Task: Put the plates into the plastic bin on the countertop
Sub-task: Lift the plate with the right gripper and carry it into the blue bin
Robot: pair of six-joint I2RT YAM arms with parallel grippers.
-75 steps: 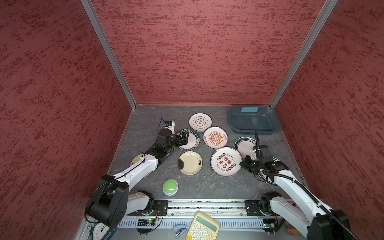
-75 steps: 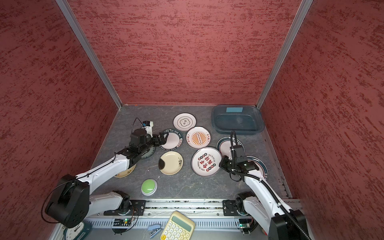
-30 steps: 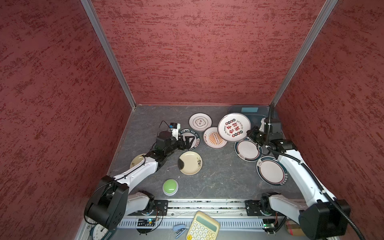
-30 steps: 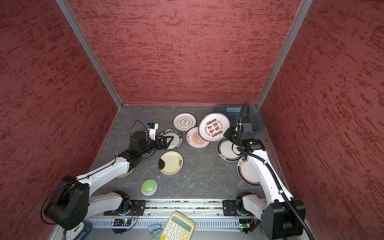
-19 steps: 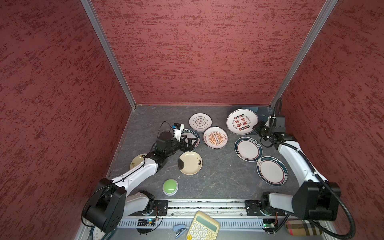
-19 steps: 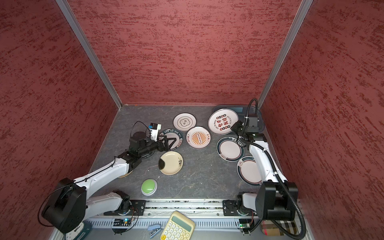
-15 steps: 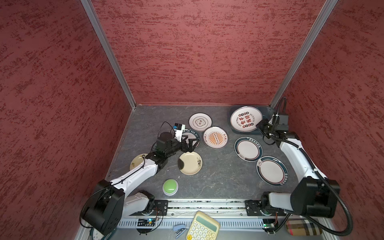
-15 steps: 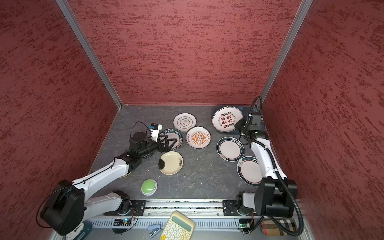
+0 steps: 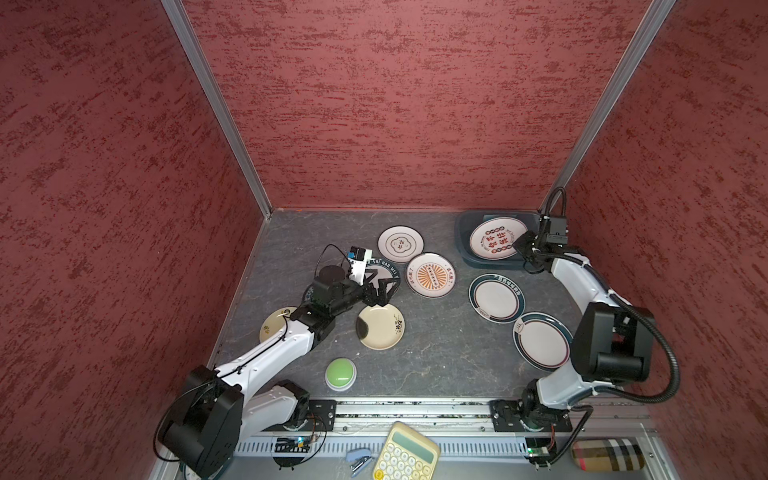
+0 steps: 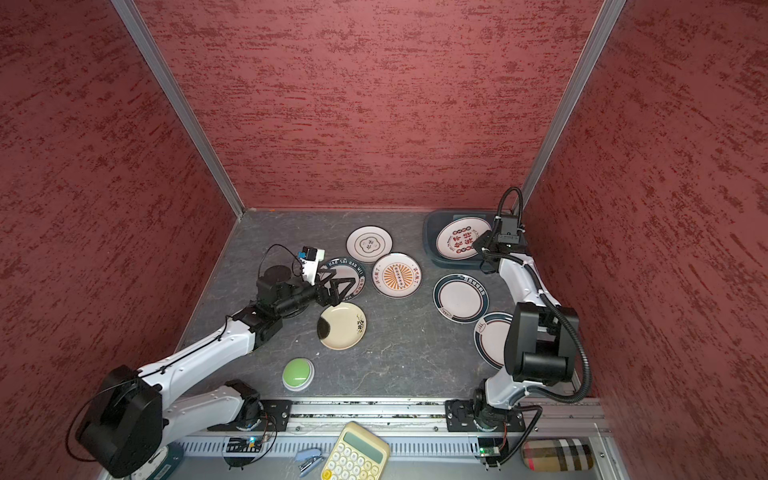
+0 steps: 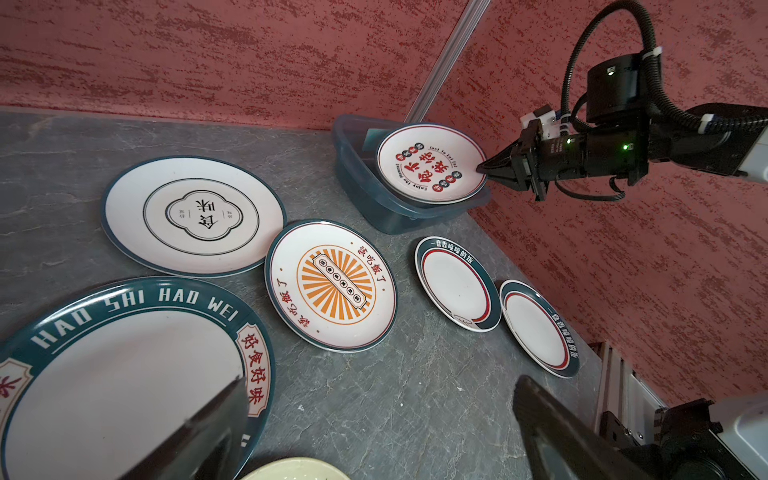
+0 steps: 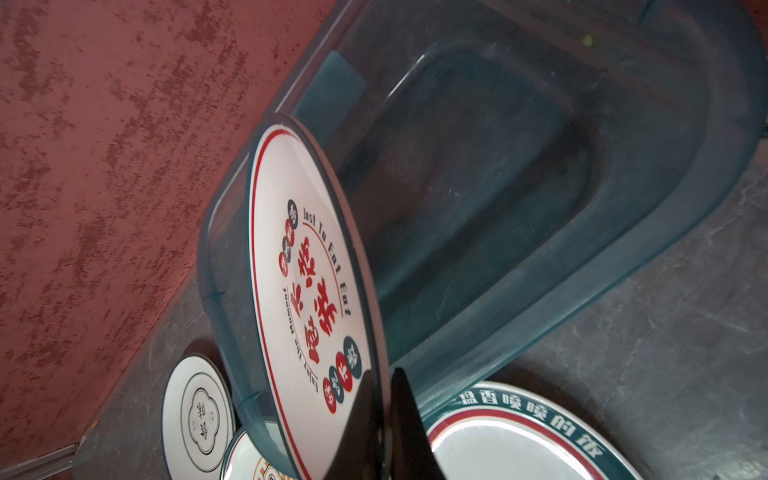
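Holding the red-print plate (image 9: 494, 243) tilted over the plastic bin (image 9: 462, 239), my right gripper (image 9: 519, 245) pinched its rim; I judged it best lowered flat before release. My left gripper (image 9: 384, 291) hung wide open above a lettered green-rimmed plate (image 11: 124, 365). Other plates lay on the grey veined countertop (image 9: 436, 357), red textured walls (image 9: 395, 104) around

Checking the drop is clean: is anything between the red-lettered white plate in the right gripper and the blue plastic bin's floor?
Nothing visible. The right gripper holds the round white red-lettered plate tilted over the translucent blue-grey plastic bin; its floor lies bare.
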